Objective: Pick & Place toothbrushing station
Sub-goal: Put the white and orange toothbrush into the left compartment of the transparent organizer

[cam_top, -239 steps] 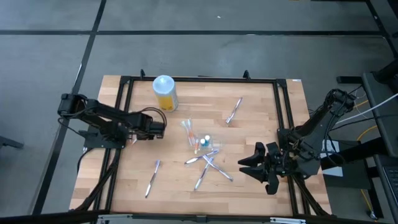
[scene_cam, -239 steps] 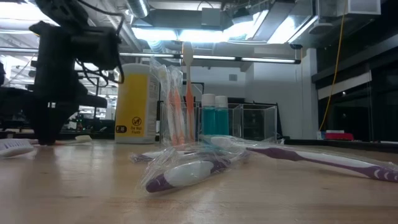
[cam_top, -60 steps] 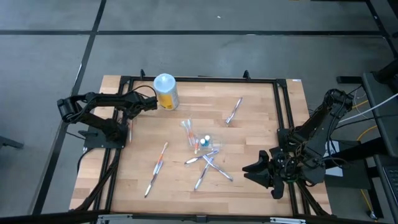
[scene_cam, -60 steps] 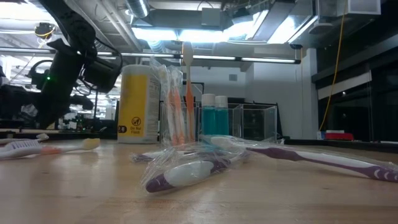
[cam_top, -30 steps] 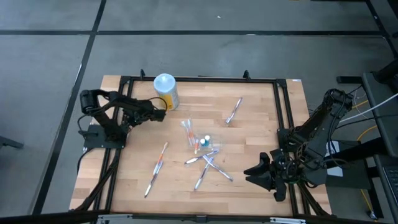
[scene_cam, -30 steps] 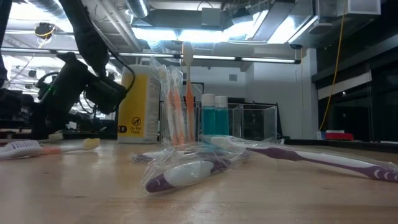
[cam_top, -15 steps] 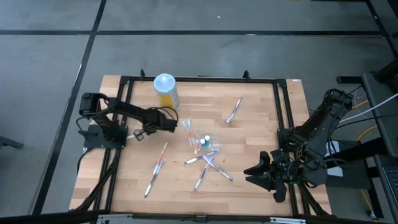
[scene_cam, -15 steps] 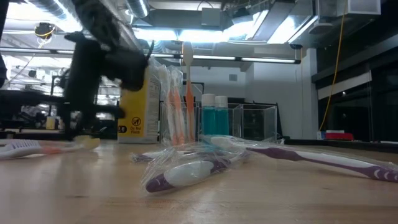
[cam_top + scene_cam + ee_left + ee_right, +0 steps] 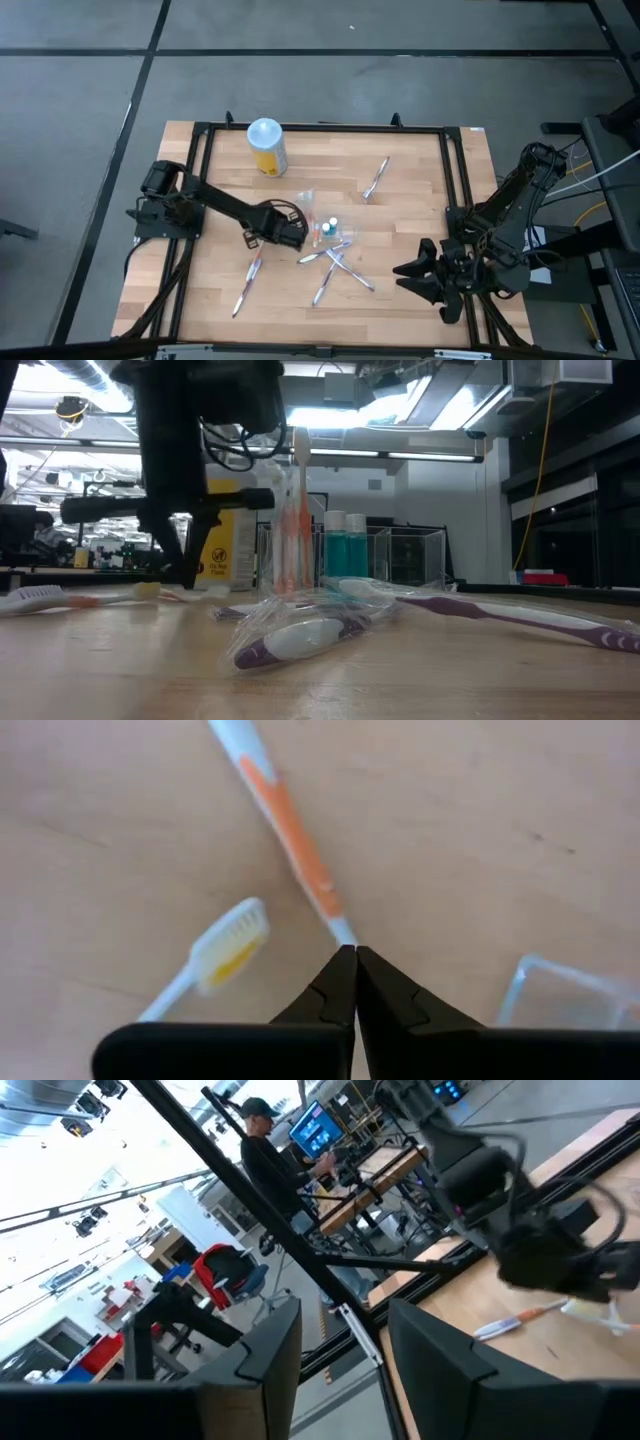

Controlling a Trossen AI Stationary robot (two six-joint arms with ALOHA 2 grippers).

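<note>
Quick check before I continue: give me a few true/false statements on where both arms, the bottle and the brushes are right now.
1. The left gripper is over the table's middle, beside the clear holder. True.
2. Its jaws are wide open. False: the left wrist view shows them closed together, holding nothing.
3. The yellow bottle lies on its side. False: it stands upright near the far edge.
4. An orange-handled toothbrush lies flat on the wood in front of the left gripper. True.
5. The right gripper is over the brush pile. False: it waits at the table's right edge.
</note>
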